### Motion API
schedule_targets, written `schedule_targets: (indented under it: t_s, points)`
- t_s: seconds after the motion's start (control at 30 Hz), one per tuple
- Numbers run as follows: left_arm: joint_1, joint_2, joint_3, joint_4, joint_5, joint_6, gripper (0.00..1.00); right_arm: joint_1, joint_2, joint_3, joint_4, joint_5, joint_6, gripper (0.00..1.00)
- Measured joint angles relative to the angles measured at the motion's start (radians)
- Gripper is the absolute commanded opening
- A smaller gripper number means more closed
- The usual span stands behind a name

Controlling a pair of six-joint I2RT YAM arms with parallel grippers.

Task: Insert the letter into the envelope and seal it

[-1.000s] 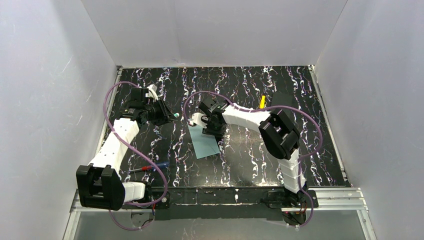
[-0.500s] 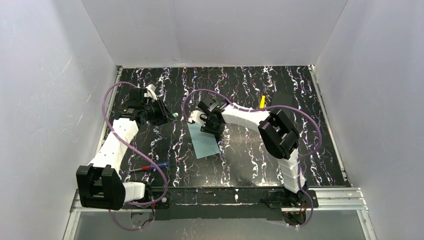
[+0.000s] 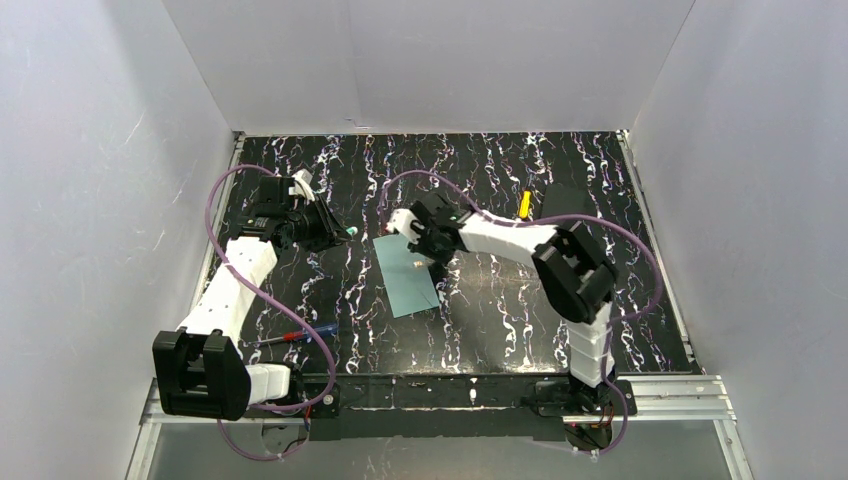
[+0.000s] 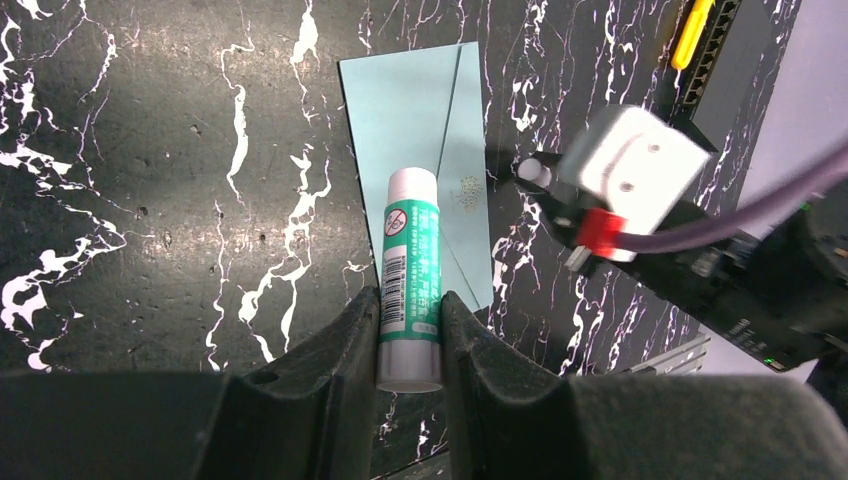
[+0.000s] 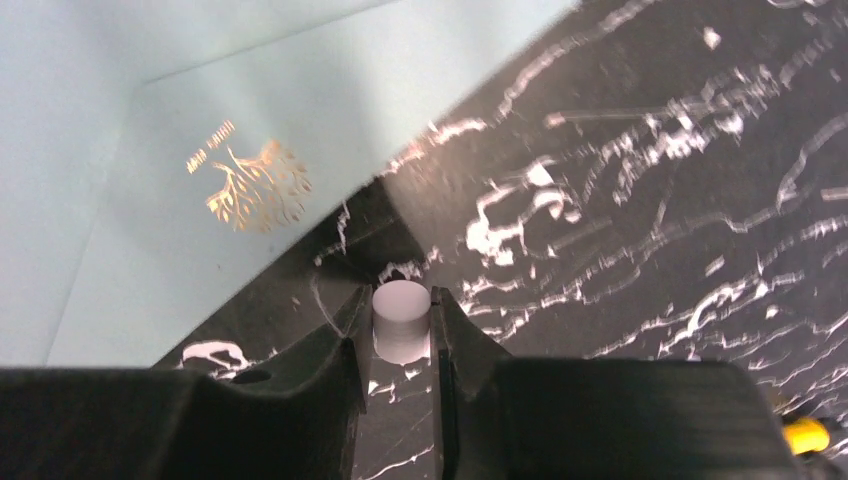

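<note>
The pale teal envelope (image 3: 405, 283) lies flat on the black marbled table, flap closed, its gold seal (image 3: 416, 264) facing up. It also shows in the left wrist view (image 4: 415, 110) and the right wrist view (image 5: 200, 110). My left gripper (image 3: 338, 230) hovers left of it, shut on a green and white glue stick (image 4: 410, 265). My right gripper (image 3: 431, 247) is at the envelope's far right edge, shut on a small white cap (image 5: 400, 318) just above the table. The tan letter is not in view.
A yellow item (image 3: 524, 203) and a black block (image 3: 566, 200) lie at the back right. A red and blue handled tool (image 3: 296, 336) lies near the left arm's base. White walls enclose the table on three sides.
My right gripper has moved toward the back of the table, off the envelope's top, uncovering the gold seal. The left arm and the envelope have not moved.
</note>
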Motion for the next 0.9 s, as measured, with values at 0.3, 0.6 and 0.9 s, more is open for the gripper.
schedule_targets:
  t_s: [0.3, 0.6, 0.9]
  points:
    - [0.0, -0.001, -0.018, 0.0, 0.031, -0.016, 0.0, -0.072, -0.278, -0.453, 0.698, -0.002, 0.229, 0.18]
    - [0.0, -0.006, -0.021, -0.021, 0.055, -0.026, 0.0, -0.074, -0.13, -0.565, 1.259, 0.016, 0.46, 0.21]
    - [0.0, -0.006, -0.021, -0.008, 0.091, -0.053, 0.0, -0.095, 0.01, -0.59, 1.603, 0.013, 0.497, 0.27]
